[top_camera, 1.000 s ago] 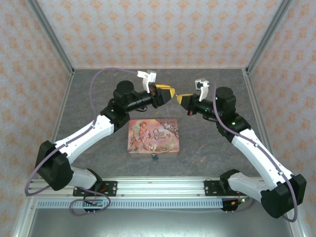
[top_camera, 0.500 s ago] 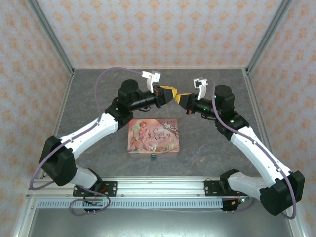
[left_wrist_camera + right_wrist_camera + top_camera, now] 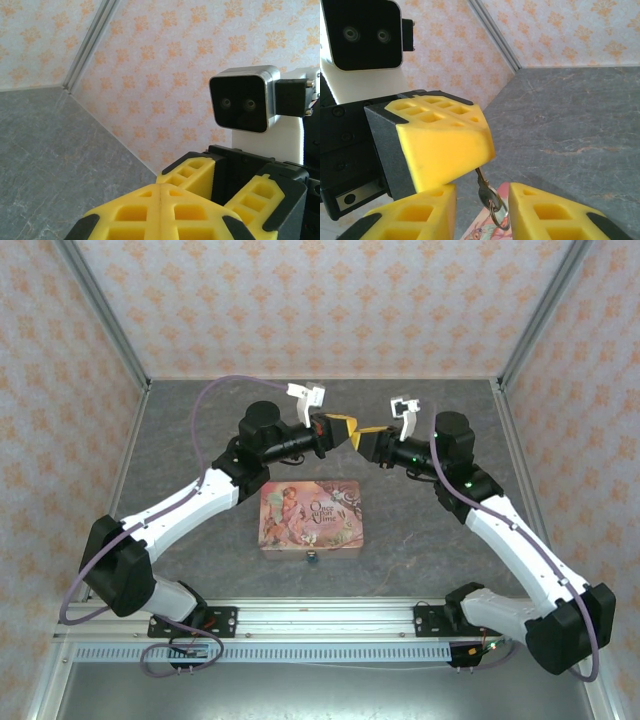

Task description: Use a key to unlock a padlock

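The left hand (image 3: 347, 430) and right hand (image 3: 366, 441) meet tip to tip in the air over the far side of the tin (image 3: 312, 517). The left hand's fingers are pressed together on one end of the key (image 3: 483, 187). In the right wrist view the key's shaft runs out of that pinch and straight into the gap of the right hand, with its ring (image 3: 496, 212) dangling at the free end. The right hand's fingers stand apart on either side of the key, not touching it, so this looks like a handover in progress.

The padlock (image 3: 313, 558) hangs on the front of the tin, at the middle of its near edge, on the side toward the arm bases. It is well apart from both hands, with the whole tin between them. The right hand is slightly nearer, though the difference is small.

The next move turns on the key's long axis. It points into the open right hand, so those fingers would close across the shaft or bow. Whichever hand keeps the key must then carry it back over the tin, down to the padlock
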### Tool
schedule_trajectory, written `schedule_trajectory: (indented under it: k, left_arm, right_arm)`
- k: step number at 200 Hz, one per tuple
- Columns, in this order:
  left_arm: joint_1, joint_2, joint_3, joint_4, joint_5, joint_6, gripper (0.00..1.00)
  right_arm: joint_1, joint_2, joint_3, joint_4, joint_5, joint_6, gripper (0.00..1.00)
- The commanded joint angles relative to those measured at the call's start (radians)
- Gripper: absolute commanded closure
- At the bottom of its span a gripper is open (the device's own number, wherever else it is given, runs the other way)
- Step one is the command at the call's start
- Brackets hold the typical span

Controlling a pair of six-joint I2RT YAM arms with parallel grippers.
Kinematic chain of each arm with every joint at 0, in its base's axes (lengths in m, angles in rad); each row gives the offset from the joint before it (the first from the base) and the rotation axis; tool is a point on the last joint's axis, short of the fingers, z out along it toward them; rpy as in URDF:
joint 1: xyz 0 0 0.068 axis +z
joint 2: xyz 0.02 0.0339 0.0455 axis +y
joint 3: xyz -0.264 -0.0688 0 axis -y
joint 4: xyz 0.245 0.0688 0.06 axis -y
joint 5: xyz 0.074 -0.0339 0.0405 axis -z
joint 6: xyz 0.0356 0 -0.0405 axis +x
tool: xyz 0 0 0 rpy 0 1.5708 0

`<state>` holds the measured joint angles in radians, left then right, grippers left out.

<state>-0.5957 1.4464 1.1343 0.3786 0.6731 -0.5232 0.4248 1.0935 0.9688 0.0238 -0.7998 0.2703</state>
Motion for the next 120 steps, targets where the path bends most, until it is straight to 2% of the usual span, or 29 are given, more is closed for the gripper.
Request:
schedule_trajectory:
  k: [1,42,94,120]
  left_arm:
    - [-0.009,-0.03,0.032,0.004,0.006,0.019,1.0]
    - [-0.01,-0.04,0.024,0.003,-0.003,0.019,1.0]
    - [-0.009,-0.046,0.021,0.006,-0.02,0.023,1.0]
    - [-0.01,-0.048,0.019,0.001,-0.039,0.025,1.0]
  right_arm:
    - [0.008,0.017,0.027,0.065,-0.052,0.012,0.68]
    - [0.007,0.03,0.024,0.061,-0.053,0.013,0.7]
    - [0.008,0.029,0.012,0.046,-0.046,0.008,0.86]
    - [0.006,0.026,0.007,0.036,-0.039,0.004,0.9]
